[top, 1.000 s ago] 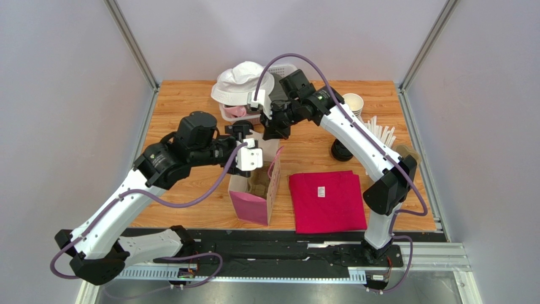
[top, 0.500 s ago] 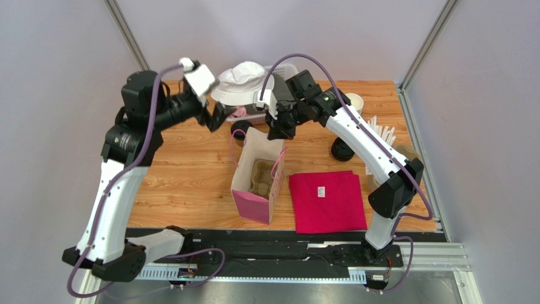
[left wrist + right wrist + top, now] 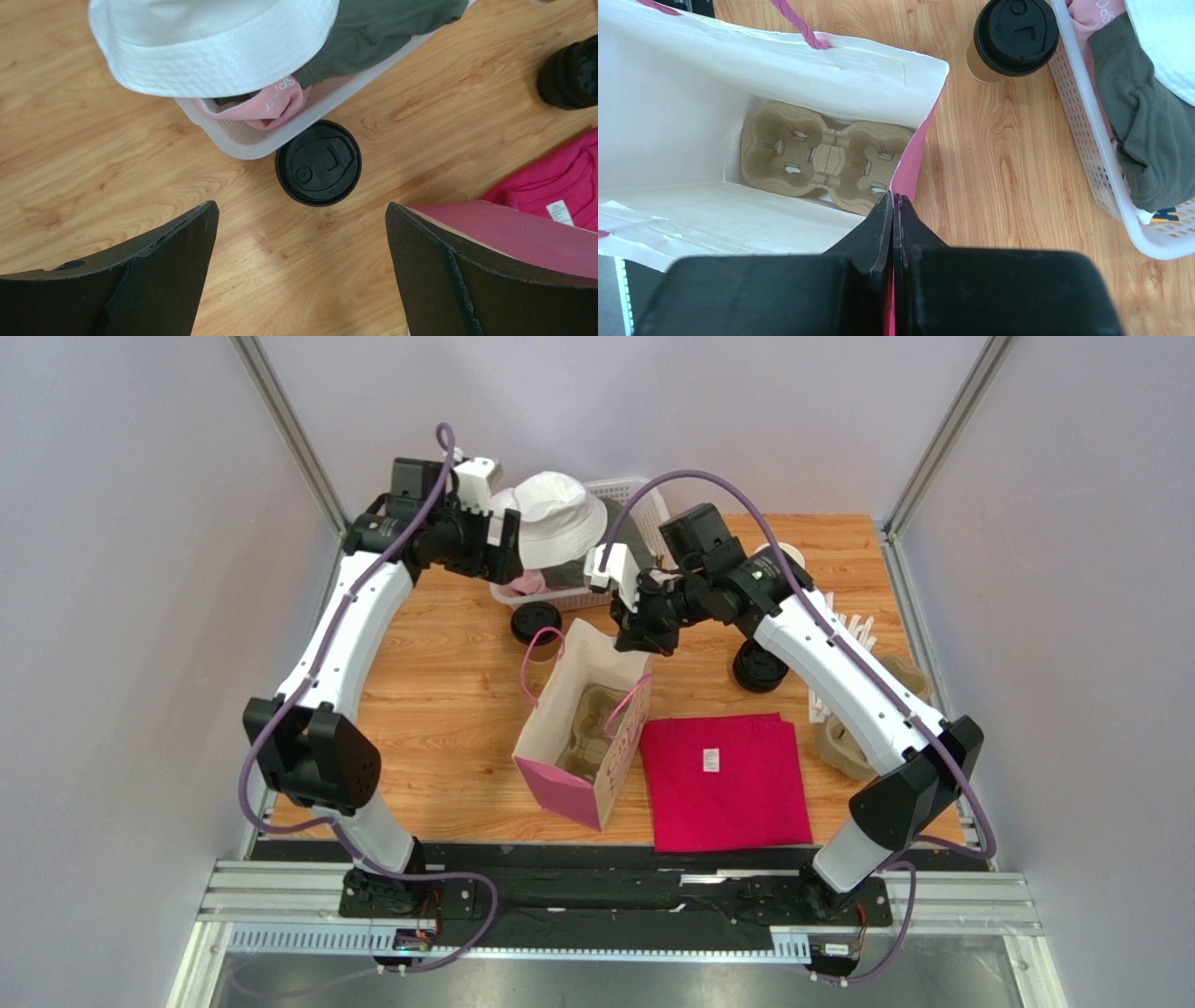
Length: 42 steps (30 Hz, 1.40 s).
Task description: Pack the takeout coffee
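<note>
Hovering wide open, left claw (image 3: pixel 300 220) must descend onto black-lidded tan paper cup (image 3: pixel 318 162) beneath (right claw (image 3: pixel 892 210) pinches pink paper bag (image 3: pixel 682 84)).

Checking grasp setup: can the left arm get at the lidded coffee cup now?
Probably yes: the left end effector hangs open above the coffee cup, nothing between; the basket beside it may crowd a finger. The right end effector pinches the bag.

Around my pincer:
- wooden table (image 3: pixel 421 700), warm orange grain
- walls (image 3: pixel 140 616) on three sides, plain pale lilac-grey
- slanting corner posts (image 3: pixel 289 427) of metal, probably aluminium
- slotted grey rail (image 3: pixel 954 903) along my near edge
- light: soft, even
</note>
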{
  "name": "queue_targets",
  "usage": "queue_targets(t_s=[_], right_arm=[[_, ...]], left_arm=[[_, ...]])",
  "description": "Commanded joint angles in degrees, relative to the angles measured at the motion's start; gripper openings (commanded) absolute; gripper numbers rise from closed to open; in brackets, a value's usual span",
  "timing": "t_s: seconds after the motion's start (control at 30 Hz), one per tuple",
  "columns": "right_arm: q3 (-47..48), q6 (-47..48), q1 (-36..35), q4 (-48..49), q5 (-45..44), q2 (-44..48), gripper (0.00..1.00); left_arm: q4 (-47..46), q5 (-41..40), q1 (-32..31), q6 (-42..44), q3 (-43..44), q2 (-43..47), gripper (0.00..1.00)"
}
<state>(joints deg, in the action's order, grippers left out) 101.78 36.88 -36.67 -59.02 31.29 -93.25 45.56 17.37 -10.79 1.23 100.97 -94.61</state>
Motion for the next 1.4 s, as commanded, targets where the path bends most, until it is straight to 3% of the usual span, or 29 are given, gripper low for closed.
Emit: queue_targets(t_s=[0.0, 0.13, 0.5, 1.37], right_arm=[[-1.1, -0.9, 0.3, 3.2, -2.2, 2.8, 0.0], [-0.8, -1.3, 0.4, 3.1, -2.9, 2.6, 0.0], [-2.0, -1.6, 0.4, 1.1, -5.4, 3.4, 0.0], [-1.1, -0.9, 0.5, 0.2, -6.7, 2.1, 0.0]], left_arm=[[0.5, -4.7, -3.4, -1.8, 0.5, -3.6, 0.98], [0.7, -10.7, -5.5, -3.1, 2.1, -8.7, 0.98], [0.4, -14.0, -8.9, -4.4, 2.1, -15.2, 0.95], [-2.2, -15.0, -10.4, -1.8, -1.7, -19.4, 0.91]])
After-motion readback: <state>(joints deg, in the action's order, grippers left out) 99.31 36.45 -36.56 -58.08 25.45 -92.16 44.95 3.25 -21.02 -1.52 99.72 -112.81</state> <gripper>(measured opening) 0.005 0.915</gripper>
